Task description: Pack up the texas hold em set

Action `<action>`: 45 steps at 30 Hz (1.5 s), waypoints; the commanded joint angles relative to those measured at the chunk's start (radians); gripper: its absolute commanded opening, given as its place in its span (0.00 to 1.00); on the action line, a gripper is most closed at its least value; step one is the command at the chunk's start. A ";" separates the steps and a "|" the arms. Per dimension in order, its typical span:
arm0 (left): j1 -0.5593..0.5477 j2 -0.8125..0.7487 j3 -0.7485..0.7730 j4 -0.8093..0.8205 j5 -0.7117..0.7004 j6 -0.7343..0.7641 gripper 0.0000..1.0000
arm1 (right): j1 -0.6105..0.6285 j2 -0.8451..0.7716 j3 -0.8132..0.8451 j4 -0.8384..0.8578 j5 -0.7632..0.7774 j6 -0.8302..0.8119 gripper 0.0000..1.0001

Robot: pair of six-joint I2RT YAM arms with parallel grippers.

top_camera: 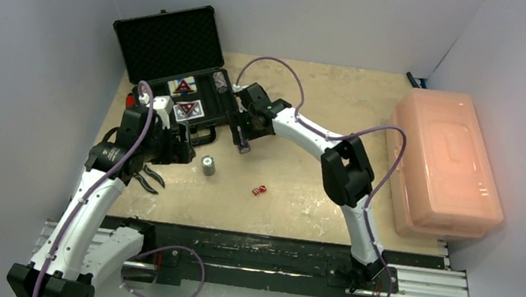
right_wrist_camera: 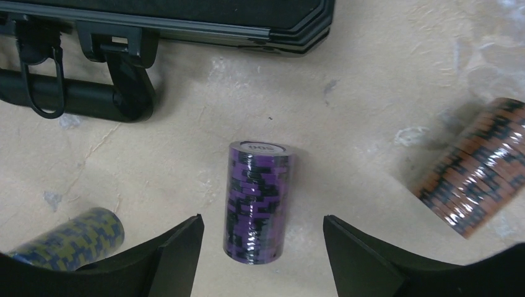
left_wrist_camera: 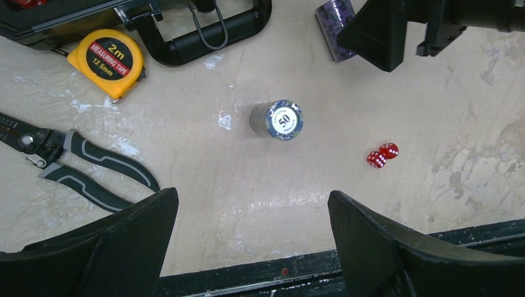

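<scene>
The black case (top_camera: pixel 170 46) lies open at the back left, with two card decks (top_camera: pixel 187 110) and a chip stack (top_camera: pixel 219 80) in its foam base. My right gripper (right_wrist_camera: pixel 261 218) is open, with a purple chip stack (right_wrist_camera: pixel 257 204) on the table between its fingers, not touching them; this is just right of the case handle (right_wrist_camera: pixel 68 93). An orange stack (right_wrist_camera: pixel 477 167) lies further right. My left gripper (left_wrist_camera: pixel 252 193) is open and empty above the table. A grey "50" stack (left_wrist_camera: pixel 282 119) stands ahead of it, with two red dice (left_wrist_camera: pixel 382 155) to the right.
Black-handled pliers (left_wrist_camera: pixel 80 161) and a yellow tape measure (left_wrist_camera: pixel 110 60) lie left of the grey stack, near the case. A large translucent pink bin (top_camera: pixel 443 163) stands along the right wall. The black rail (top_camera: pixel 269 255) runs along the near edge.
</scene>
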 commanded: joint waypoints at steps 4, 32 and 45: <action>0.003 -0.026 0.014 0.035 0.028 0.035 0.90 | 0.038 0.072 0.124 -0.040 0.030 0.005 0.70; -0.006 -0.005 0.015 0.041 0.040 0.046 0.88 | 0.049 0.085 0.057 -0.083 0.102 0.023 0.55; -0.006 0.009 0.016 0.048 0.027 0.055 0.87 | 0.049 0.024 -0.009 -0.037 0.101 -0.029 0.14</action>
